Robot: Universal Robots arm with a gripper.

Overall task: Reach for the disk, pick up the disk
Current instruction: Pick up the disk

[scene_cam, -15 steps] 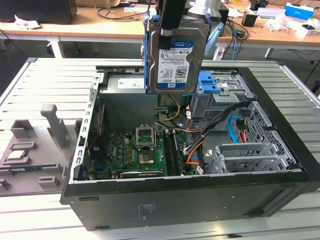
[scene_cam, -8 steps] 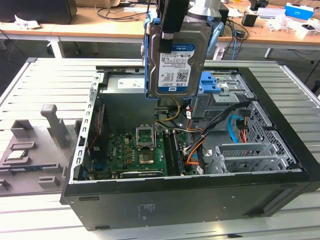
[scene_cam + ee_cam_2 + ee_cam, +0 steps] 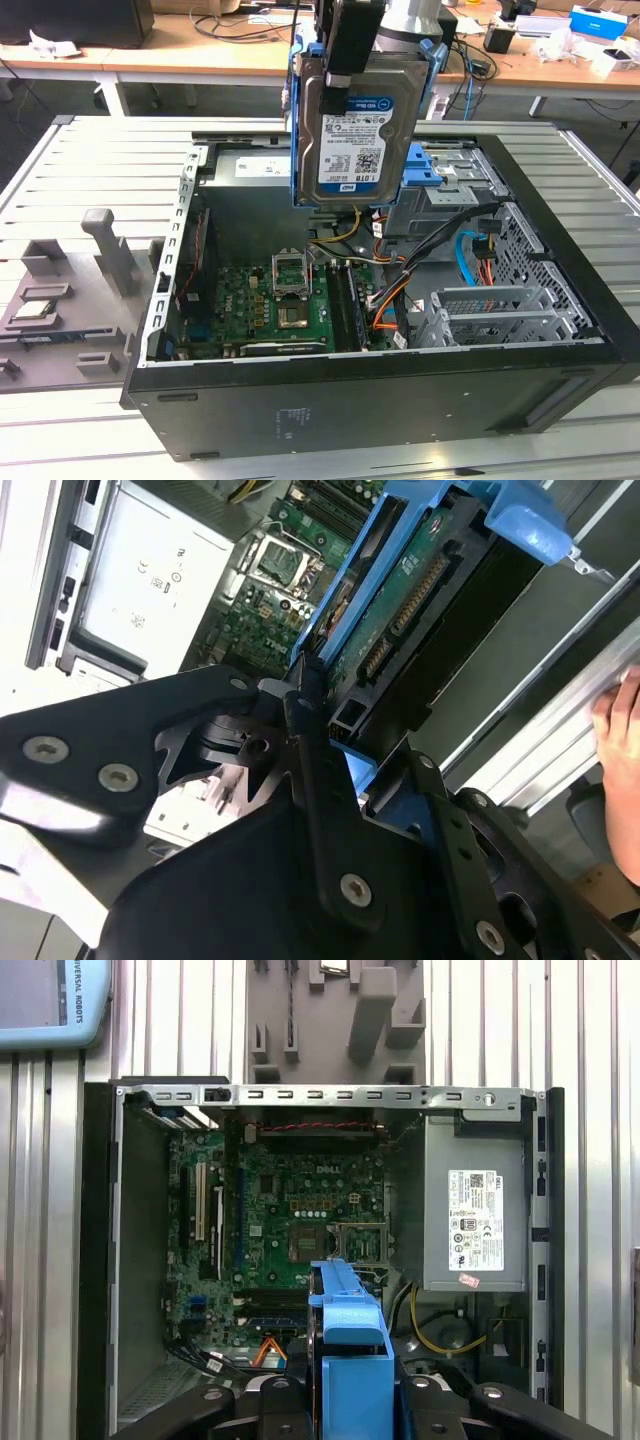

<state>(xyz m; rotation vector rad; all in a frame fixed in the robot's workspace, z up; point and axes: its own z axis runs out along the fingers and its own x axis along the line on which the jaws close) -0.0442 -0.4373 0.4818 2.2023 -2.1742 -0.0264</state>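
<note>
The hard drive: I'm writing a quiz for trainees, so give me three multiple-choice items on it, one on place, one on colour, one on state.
1. Where is the hard drive?
A. lying inside the computer case
B. held up above the open computer case
C. under the computer case
2. What colour is the bracket along its edges?
A. red
B. yellow
C. blue
3. How is the gripper?
A. shut on the hard drive
B. open beside it
C. open, far from it

Answers: B, in the exterior view it hangs over the case; C, the edges show blue; A, the hard drive rests on no surface and is clamped from above.
</note>
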